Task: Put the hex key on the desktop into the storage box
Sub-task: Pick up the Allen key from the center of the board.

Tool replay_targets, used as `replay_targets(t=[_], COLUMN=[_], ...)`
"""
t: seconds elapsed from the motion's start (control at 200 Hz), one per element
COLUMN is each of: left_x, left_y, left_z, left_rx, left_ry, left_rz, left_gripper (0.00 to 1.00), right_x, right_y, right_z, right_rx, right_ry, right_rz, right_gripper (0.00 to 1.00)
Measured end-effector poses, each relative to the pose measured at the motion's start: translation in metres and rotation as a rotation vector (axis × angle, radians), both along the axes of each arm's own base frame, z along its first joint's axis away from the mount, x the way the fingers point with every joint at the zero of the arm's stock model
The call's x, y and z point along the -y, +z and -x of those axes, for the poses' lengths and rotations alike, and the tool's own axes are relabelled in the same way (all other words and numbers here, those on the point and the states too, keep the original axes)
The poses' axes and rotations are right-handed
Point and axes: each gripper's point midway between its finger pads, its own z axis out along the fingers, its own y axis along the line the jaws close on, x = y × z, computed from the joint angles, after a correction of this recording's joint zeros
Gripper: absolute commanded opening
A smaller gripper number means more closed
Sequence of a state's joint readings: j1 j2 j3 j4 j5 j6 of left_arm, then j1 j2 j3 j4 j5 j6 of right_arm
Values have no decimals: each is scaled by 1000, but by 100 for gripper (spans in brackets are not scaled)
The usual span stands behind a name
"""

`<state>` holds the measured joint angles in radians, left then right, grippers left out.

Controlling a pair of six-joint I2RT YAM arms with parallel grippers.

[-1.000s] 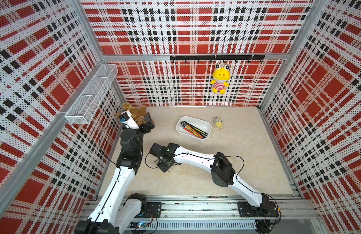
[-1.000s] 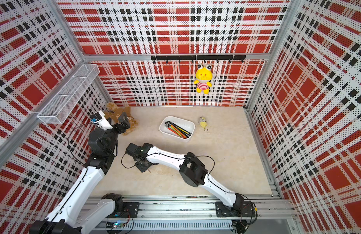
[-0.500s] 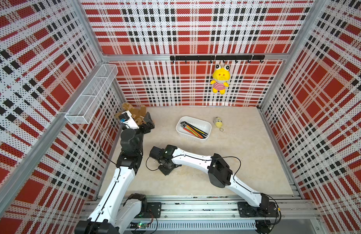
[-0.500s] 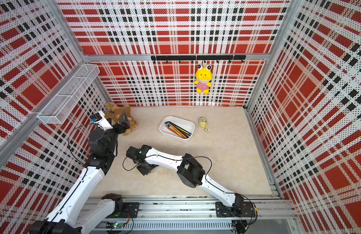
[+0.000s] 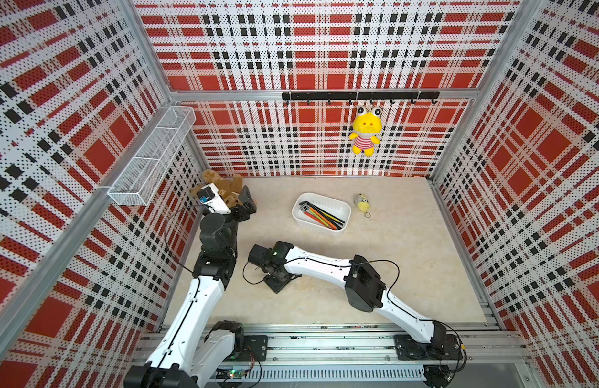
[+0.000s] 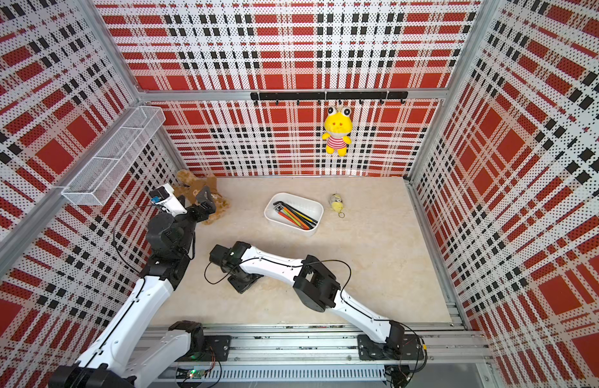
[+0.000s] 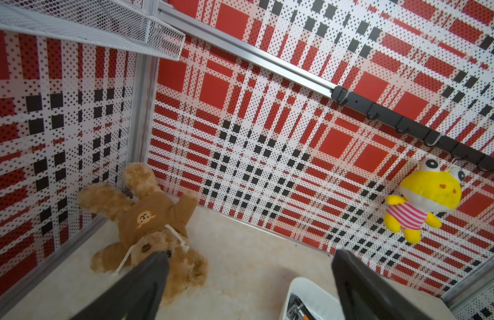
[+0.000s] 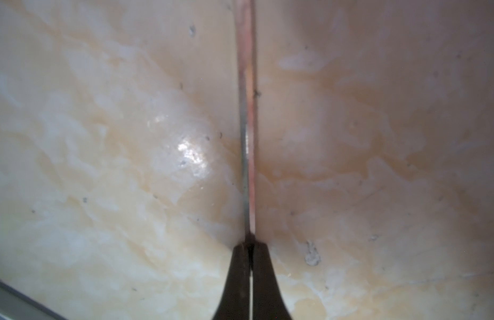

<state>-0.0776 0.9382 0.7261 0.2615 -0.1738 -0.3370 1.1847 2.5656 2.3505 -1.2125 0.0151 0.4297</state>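
One hex key [image 8: 247, 124], far end cropped

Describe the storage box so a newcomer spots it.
On the cream desktop, look near the back wall where the yellow frog hangs. The storage box lies between the teddy bear and a small yellow plush: the only solid white tub, holding coloured hex keys.

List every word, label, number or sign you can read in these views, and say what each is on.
None can be read in any view.
The teddy bear has a small face emblem on its brown top; it is a picture with no letters.
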Motion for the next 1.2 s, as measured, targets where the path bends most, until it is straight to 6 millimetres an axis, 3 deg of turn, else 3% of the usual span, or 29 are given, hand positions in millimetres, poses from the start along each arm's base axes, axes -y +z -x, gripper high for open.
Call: replay_targets(t=[0.266, 0.606, 0.636, 0.672, 0.772, 0.847, 1.203], left_x=[-2, -3, -3, -3, -3, -3, -4], left_y=[0, 0, 0, 0, 0, 0, 0], left_z=[0, 0, 0, 0, 0, 0, 0], left_rx=[0, 1, 1, 2, 1, 1, 1], left_ry=[5, 7, 7, 7, 7, 8, 16], left_rz=[1, 7, 8, 8, 8, 8, 8], left_gripper=[99, 99, 99, 99, 99, 99, 99], right_x=[14, 88, 92, 96, 97, 96, 71], right_y=[-1, -2, -2, -3, -3, -2, -2], right_z=[6, 32, 34, 35, 33, 31, 16], right_rx=[1, -7, -9, -11, -4, 0, -8], right_ry=[0, 23, 25, 25, 34, 41, 64], right_rz=[24, 107, 113, 118, 123, 136, 136], right_gripper=[0, 0, 21, 33, 46, 50, 49])
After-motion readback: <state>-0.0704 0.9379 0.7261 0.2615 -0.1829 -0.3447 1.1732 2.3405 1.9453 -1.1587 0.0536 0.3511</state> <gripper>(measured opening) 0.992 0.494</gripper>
